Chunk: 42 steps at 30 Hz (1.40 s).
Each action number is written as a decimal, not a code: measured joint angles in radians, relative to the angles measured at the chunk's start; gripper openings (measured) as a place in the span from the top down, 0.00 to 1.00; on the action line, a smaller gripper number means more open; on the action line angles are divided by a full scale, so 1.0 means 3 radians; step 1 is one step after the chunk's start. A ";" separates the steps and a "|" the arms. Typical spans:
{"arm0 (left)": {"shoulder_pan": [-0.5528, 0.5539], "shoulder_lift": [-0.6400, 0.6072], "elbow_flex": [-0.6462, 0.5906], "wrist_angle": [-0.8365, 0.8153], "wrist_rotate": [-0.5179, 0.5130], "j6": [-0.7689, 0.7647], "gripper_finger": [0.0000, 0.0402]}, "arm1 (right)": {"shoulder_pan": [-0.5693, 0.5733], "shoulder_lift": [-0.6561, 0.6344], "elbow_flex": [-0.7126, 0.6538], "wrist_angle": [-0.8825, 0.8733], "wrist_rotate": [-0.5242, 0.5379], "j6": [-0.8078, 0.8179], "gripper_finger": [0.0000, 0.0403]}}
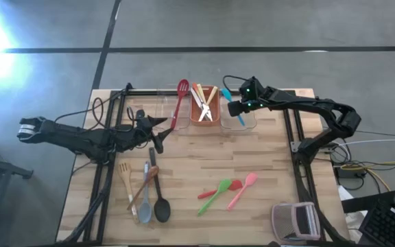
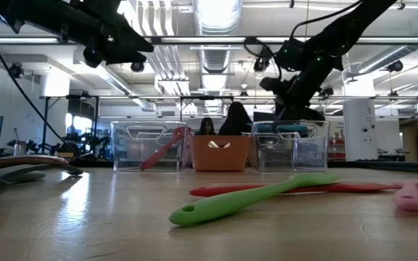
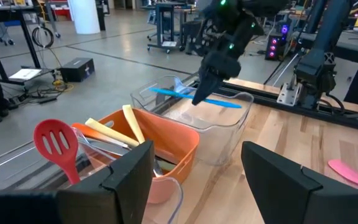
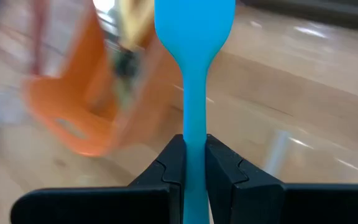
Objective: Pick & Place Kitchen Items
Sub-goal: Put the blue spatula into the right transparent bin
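Note:
My right gripper (image 1: 234,108) is shut on a blue plastic spoon (image 3: 194,98) over the right clear bin (image 3: 224,127) at the table's far edge. My left gripper (image 1: 158,134) is open and empty, above the table just near of the left clear bin (image 1: 162,108), where a red slotted spatula (image 1: 181,101) leans on the bin's rim. Metal knives and the like with cream and orange handles lie in the orange bin (image 1: 196,118). Green (image 1: 214,196), red (image 1: 219,189) and pink (image 1: 242,190) spoons lie flat on the table, and so do large wooden, grey and black utensils (image 1: 146,192). My right gripper pinches the blue spoon's handle (image 4: 194,142) between its two fingers, about midway along it. The fingers slant down from above and lie across the spoon. The spoon is level, about at the height of the clear bin's rim, its bowl (image 4: 194,18) sticking out past the fingers.
A grey-and-pink boxy gadget (image 1: 295,221) sits at the near right corner. Black frame rails (image 1: 295,137) run along both table sides. There is bare wood in the table's middle, between the bins and the loose spoons. People sit in the room behind the bins (image 2: 231,119).

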 joint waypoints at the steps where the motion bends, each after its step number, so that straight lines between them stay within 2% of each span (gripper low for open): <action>1: 0.0000 0.0000 0.0000 0.0000 0.0000 0.0000 0.39 | -0.0004 0.0040 0.0052 -0.0129 0.0053 -0.0037 0.94; 8: 0.0000 -0.0001 0.0000 -0.0024 0.0000 -0.0001 0.39 | -0.0001 0.0311 0.0416 -0.0720 0.0247 -0.0225 0.94; 19: 0.0001 -0.0003 -0.0001 -0.0161 0.0006 -0.0035 0.39 | 0.0010 0.0915 0.1014 -0.1191 0.0412 -0.0425 0.94; 27: 0.0001 -0.0003 -0.0001 -0.0223 0.0005 -0.0050 0.39 | 0.0008 0.1220 0.0995 -0.1246 0.0432 -0.0440 0.94; 34: 0.0001 -0.0003 -0.0001 -0.0223 0.0004 -0.0052 0.39 | 0.0008 0.1286 0.0948 -0.1267 0.0492 -0.0450 0.94; 42: 0.0000 -0.0003 -0.0001 -0.0224 0.0002 -0.0065 0.39 | 0.0008 0.1257 0.0954 -0.1243 0.0440 -0.0447 0.78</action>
